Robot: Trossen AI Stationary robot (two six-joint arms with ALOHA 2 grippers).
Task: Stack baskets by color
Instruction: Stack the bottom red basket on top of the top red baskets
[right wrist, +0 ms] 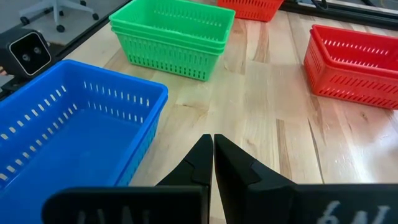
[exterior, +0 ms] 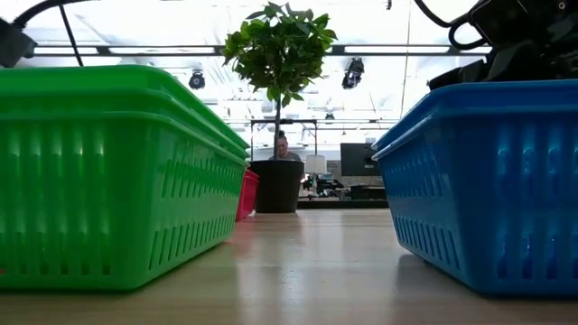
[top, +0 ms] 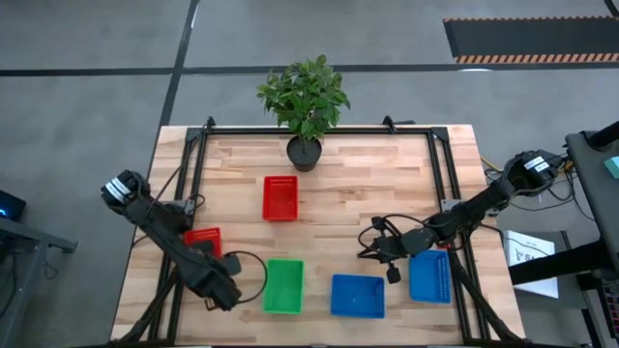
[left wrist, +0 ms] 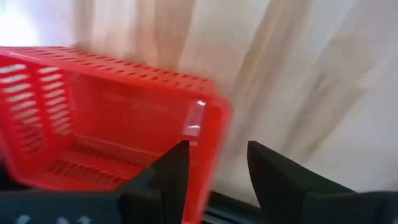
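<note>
The left gripper point(left wrist: 214, 165) sits at the table's point(top: 368, 193) front-left, its fingers point(left wrist: 171, 168) spread on either side of the wall of a red basket point(left wrist: 93, 130) without pinching it; that basket lies near the left edge in the high view point(top: 203, 239). The right gripper point(right wrist: 213, 155) hovers with its fingers pressed together and nothing between them, well above the table behind the more central of the 2 blue baskets point(top: 358, 295) point(top: 430, 277) at the front-right. A green stack point(top: 283, 285) stands at the front centre, showing at least 2 nested baskets in the right wrist view point(right wrist: 174, 34). Another red basket point(top: 280, 197) rests mid-table, near a potted plant point(top: 304, 97) at the back edge. A person point(exterior: 284, 147) sits far behind the table in the low view
</note>
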